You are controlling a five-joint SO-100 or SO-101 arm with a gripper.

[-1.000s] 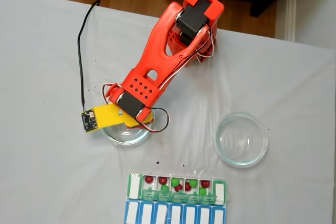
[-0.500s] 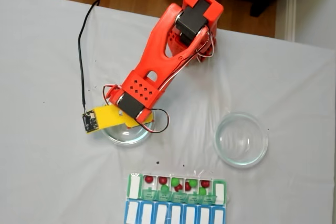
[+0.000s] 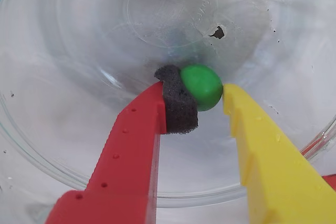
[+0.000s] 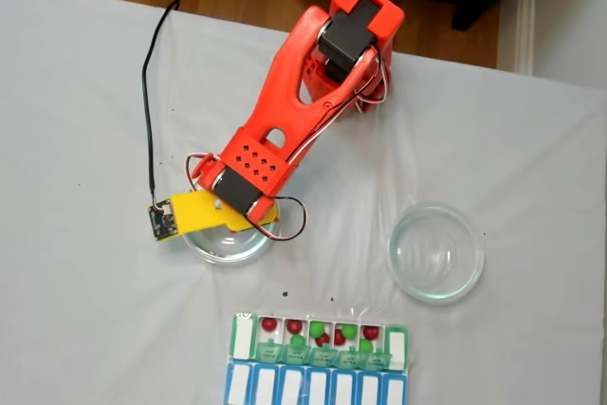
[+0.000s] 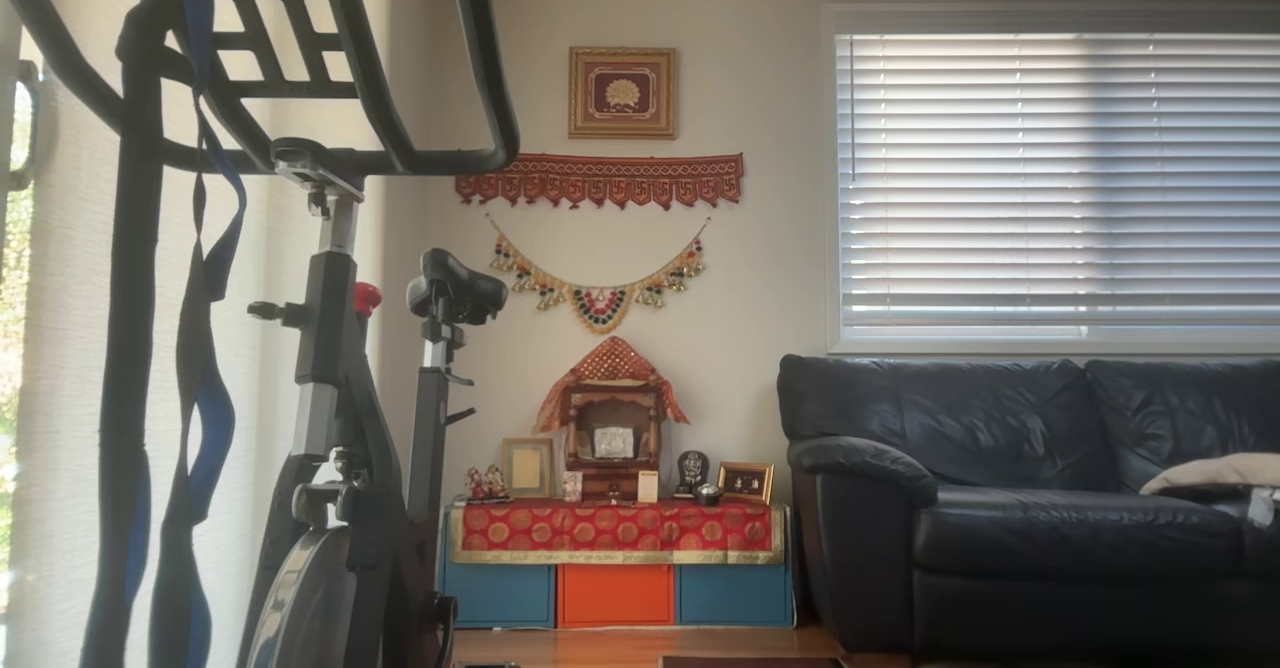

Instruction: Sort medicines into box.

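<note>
In the wrist view a bright green medicine ball (image 3: 203, 85) lies on the floor of a clear glass dish (image 3: 79, 35). My gripper (image 3: 197, 94) is shut on it: the black foam pad of the red finger (image 3: 181, 106) presses its left side and the yellow fingertip (image 3: 233, 100) touches its right. In the fixed view my orange arm (image 4: 285, 120) bends down over that left dish (image 4: 213, 246). The box (image 4: 318, 388) lies at the table's near edge, with several red and green medicines (image 4: 318, 330) in its open green row.
A second clear glass dish (image 4: 469, 251) stands empty right of the arm. A black cable (image 4: 147, 111) runs from the wrist camera board across the white tablecloth. Small dark specks dot the cloth between dishes and box. The other view shows a living room.
</note>
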